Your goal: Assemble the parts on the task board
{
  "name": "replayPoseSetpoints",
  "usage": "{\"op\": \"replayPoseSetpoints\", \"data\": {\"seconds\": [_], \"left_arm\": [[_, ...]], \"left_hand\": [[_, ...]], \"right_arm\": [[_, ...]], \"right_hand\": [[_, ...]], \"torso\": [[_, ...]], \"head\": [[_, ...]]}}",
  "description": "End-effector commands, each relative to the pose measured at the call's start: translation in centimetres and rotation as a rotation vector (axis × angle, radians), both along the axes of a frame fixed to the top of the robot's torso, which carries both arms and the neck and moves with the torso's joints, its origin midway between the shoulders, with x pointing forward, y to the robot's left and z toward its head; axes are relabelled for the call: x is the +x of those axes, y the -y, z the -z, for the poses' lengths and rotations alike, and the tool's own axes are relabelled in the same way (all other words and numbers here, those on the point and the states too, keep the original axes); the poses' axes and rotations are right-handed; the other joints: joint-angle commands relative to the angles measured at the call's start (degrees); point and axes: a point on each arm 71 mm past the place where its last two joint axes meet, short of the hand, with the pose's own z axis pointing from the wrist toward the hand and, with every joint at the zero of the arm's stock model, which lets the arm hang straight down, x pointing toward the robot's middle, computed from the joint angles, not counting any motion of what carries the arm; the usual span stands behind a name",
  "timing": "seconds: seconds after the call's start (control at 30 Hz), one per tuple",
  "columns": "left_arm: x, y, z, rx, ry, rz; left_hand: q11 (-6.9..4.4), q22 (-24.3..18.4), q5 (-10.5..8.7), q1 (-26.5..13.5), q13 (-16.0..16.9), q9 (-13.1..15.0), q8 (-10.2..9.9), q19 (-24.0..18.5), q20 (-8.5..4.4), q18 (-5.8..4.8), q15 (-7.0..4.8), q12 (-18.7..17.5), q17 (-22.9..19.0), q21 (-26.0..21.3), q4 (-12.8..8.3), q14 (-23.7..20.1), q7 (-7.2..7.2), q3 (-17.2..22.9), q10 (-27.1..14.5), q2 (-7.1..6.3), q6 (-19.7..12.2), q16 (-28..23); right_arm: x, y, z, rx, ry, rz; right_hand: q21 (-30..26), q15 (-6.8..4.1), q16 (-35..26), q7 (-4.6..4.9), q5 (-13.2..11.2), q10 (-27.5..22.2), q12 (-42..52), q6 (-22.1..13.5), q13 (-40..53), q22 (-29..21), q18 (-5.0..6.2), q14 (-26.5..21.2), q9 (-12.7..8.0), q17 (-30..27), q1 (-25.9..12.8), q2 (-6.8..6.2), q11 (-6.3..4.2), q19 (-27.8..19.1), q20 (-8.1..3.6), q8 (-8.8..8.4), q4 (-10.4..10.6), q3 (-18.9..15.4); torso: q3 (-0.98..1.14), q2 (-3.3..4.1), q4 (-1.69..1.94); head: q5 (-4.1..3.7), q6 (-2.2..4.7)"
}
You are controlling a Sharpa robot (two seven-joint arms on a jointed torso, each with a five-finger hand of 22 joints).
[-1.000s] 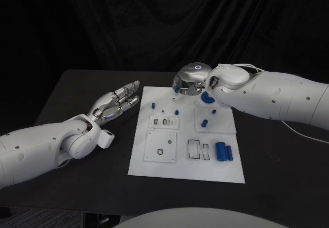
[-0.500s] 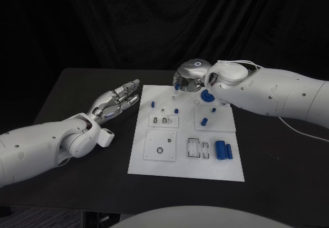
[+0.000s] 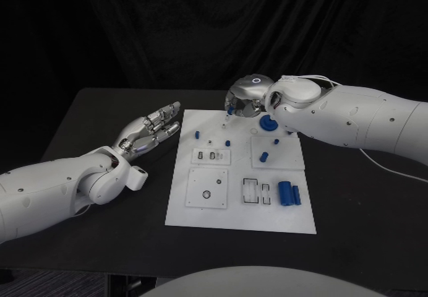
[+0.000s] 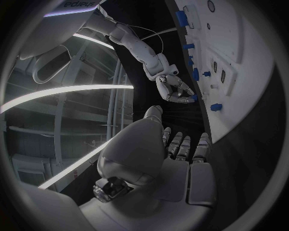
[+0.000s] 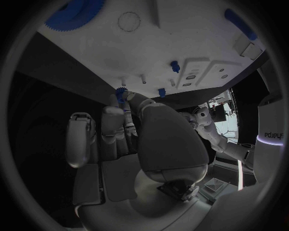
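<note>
On the black table (image 3: 89, 124), the task board (image 3: 240, 219) bears blue parts (image 3: 287, 194).

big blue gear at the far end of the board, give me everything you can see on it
The blue gear is a flat toothed disc, plastic by its look, lying flat on the white task board near its far right corner. The right wrist view shows fine teeth round its rim. The right arm's wrist hangs over part of it in the head view. The right hand is just beside it, pinching a smaller blue piece; whether anything touches the gear cannot be told.
</note>
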Motion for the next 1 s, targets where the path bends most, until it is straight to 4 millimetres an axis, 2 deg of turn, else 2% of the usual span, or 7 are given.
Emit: {"op": "replayPoseSetpoints", "data": {"seconds": [0.03, 0.33, 0.43, 0.6, 0.8, 1.0], "left_arm": [[-0.21, 0.21, -0.81, -0.065, 0.085, 0.036], [-0.11, 0.21, -0.77, -0.064, 0.085, 0.036], [-0.07, 0.27, -0.75, -0.064, 0.084, 0.038], [-0.01, 0.34, -0.72, -0.065, 0.083, 0.041], [0.04, 0.30, -0.69, -0.063, 0.082, 0.040], [0.05, 0.28, -0.67, -0.063, 0.081, 0.040]], "left_hand": [[0.06, -0.1, 0.28, 0.4, -0.1, 0.0, -0.1, -0.3, 0.08, 0.99, -0.03, -0.2, -0.1, -0.2, 0.0, -0.4, 0.17, 0.4, -0.4, 0.03, 0.0, -0.2], [0.06, -0.1, 0.27, 0.4, -0.1, 0.0, -0.1, -0.3, 0.06, 0.99, -0.05, -0.2, -0.1, -0.2, -0.1, -0.4, 0.18, 0.5, -0.4, 0.04, 0.0, -0.2], [0.06, -0.1, 0.27, 0.4, -0.1, 0.0, -0.1, -0.3, 0.06, 0.99, -0.05, -0.2, -0.1, -0.2, -0.1, -0.4, 0.18, 0.5, -0.4, 0.04, 0.0, -0.2], [0.07, -0.1, 0.26, 0.4, -0.1, 0.0, -0.1, -0.3, 0.04, 0.99, -0.04, -0.2, -0.1, -0.2, -0.1, -0.4, 0.20, 0.6, -0.4, 0.07, -0.1, -0.2], [0.09, -0.1, 0.26, 0.4, -0.1, 0.0, -0.1, -0.3, 0.03, 0.99, -0.02, -0.2, -0.1, -0.2, -0.2, -0.4, 0.22, 0.6, -0.5, 0.12, -0.1, -0.2], [0.09, -0.1, 0.26, 0.4, -0.1, 0.0, -0.1, -0.3, 0.03, 0.99, -0.02, -0.2, -0.1, -0.2, -0.2, -0.4, 0.22, 0.6, -0.5, 0.12, -0.1, -0.2]], "right_arm": [[0.29, 0.21, 0.01, -0.011, -0.008, 0.030], [0.41, -0.05, 0.30, -0.015, -0.013, 0.030], [0.48, -0.19, 0.40, -0.015, -0.013, 0.029], [0.57, -0.25, 0.55, -0.016, -0.014, 0.031], [0.55, -0.34, 0.76, -0.017, -0.018, 0.031], [0.47, -0.58, 0.89, -0.018, -0.022, 0.026]], "right_hand": [[0.3, 0.31, 0.2, 0.21, -0.2, 0.0, -0.1, -0.1, 0.0, 2.1, -1.09, 0.1, 0.1, 0.1, 0.4, -0.12, 0.17, 0.3, 0.15, -0.18, 0.2, 0.0], [0.3, 0.36, 0.1, 0.24, -0.5, -0.1, -0.4, -0.3, 0.0, 2.1, -1.08, 0.0, 0.2, 0.0, 0.3, -0.08, 0.20, 0.3, 0.20, -0.33, 0.5, 0.0], [0.3, 0.36, 0.1, 0.23, -0.5, -0.1, -0.5, -0.3, 0.0, 2.1, -1.08, -0.1, 0.2, 0.0, 0.3, -0.08, 0.19, 0.2, 0.21, -0.36, 0.5, 0.0], [0.3, 0.37, 0.0, 0.21, -0.6, -0.1, -0.6, -0.5, 0.0, 2.1, -1.07, -0.2, 0.2, -0.1, 0.2, -0.07, 0.16, 0.2, 0.24, -0.46, 0.6, 0.0], [0.3, 0.37, 0.0, 0.19, -0.7, -0.1, -0.7, -0.6, 0.0, 2.1, -1.07, -0.2, 0.2, -0.2, 0.1, -0.06, 0.15, 0.2, 0.25, -0.52, 0.7, 0.0], [0.2, 0.38, 0.0, 0.18, -0.8, 0.0, -0.8, -0.6, 0.1, 2.1, -1.07, -0.3, 0.3, -0.1, 0.0, -0.06, 0.13, 0.2, 0.27, -0.59, 0.9, -0.1]], "torso": [[-0.05, 0.04, 0.06], [-0.11, 0.11, 0.08], [-0.08, 0.10, 0.06], [-0.15, 0.10, 0.02], [-0.05, 0.10, 0.00], [-0.05, 0.08, 0.00]], "head": [[-0.10, 0.11], [-0.22, 0.29], [-0.06, 0.15], [-0.18, 0.10], [-0.05, 0.02], [0.01, -0.04]]}}
